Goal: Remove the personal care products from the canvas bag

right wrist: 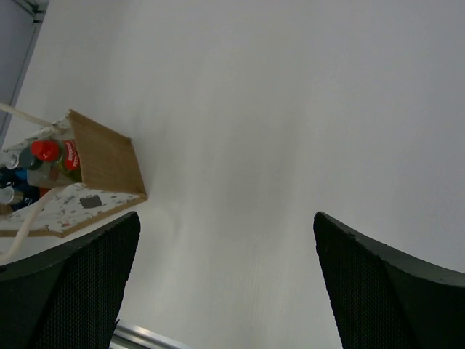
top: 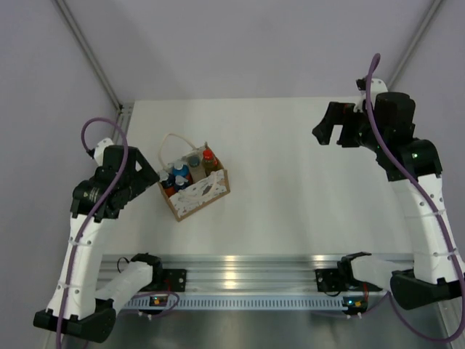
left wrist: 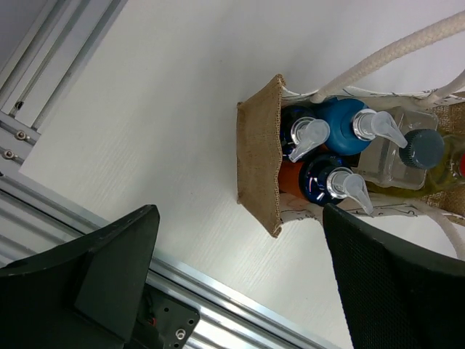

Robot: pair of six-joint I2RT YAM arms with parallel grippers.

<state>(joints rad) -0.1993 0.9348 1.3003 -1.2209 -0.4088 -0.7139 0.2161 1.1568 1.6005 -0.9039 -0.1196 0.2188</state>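
Locate canvas bag (top: 200, 195) upright on table (top: 290, 218), left of centre, with bottles (top: 190, 169) packed touching inside. Note left gripper (top: 150, 174) spread wide just beside bag; right gripper (top: 333, 137) spread wide, well apart. Guard against snagging loop handles (top: 173, 142) or tipping the bag while lifting a wedged bottle.

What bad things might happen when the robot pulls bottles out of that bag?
The bottles stand packed tight, pump heads nearly touching, so the open left gripper might nudge a neighbour or grab two. The rope handle arches over the opening and could snag a finger. The canvas bag looks light, so it may lift or tip with a bottle.
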